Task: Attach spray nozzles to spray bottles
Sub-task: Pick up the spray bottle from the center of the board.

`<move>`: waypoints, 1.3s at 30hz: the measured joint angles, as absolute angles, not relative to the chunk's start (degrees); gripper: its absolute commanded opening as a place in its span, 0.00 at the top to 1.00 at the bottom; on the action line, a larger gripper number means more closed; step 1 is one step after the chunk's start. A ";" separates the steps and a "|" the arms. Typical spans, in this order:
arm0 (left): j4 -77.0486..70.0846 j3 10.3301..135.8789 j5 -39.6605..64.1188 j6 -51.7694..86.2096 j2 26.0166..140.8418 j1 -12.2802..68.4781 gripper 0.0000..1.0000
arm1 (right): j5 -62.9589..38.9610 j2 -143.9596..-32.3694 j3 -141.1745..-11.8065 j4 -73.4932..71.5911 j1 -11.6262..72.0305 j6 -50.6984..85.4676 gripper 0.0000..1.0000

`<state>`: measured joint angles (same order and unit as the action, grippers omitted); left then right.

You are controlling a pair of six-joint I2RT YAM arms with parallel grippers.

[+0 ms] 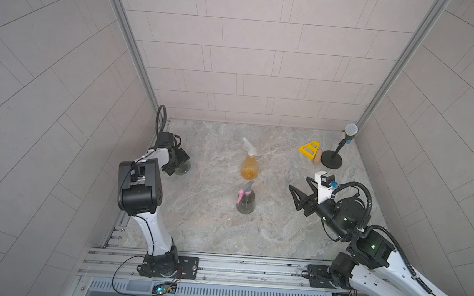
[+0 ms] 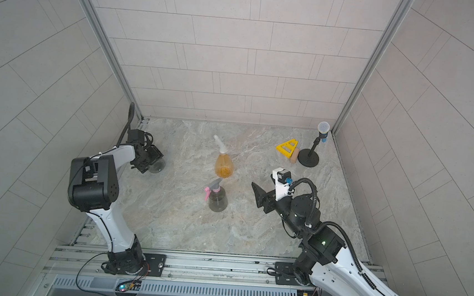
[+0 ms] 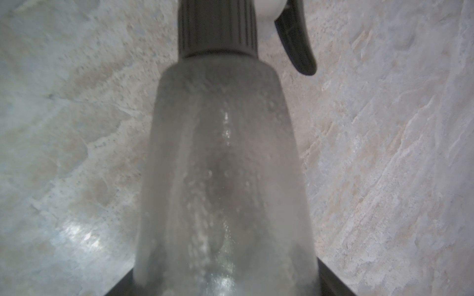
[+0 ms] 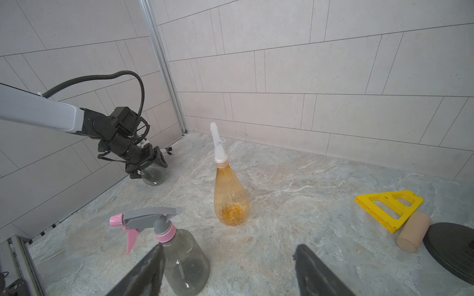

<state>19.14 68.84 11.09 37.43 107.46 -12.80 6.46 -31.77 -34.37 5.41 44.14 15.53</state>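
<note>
In the left wrist view a smoky grey spray bottle fills the space between my left gripper's fingers, which press on both its sides. It carries a white-and-black nozzle with a ribbed black collar. In both top views my left gripper holds this bottle tilted at the far left, by the wall. An amber bottle with a whitish nozzle stands mid-table. Nearer stands a grey bottle with a grey-and-pink nozzle. My right gripper hangs open and empty to the right of it.
A yellow triangular plate, a beige cylinder and a black-based microphone stand sit at the back right. Tiled walls close in the table on three sides; an aluminium rail runs along the front.
</note>
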 measured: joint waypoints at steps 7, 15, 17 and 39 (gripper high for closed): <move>19.99 68.01 13.39 37.06 101.32 -13.72 0.20 | 6.46 -31.77 -34.37 5.41 43.79 15.53 0.20; 18.94 66.98 18.44 36.32 86.74 -13.98 0.19 | 6.42 -31.77 -34.37 5.41 43.16 15.51 0.20; 18.41 65.95 20.01 36.18 82.21 -13.45 0.19 | 6.31 -31.77 -34.37 5.39 43.09 15.53 0.20; -5.26 45.47 42.28 37.56 39.72 19.27 0.15 | -22.44 -47.75 -66.11 9.04 43.00 18.35 0.11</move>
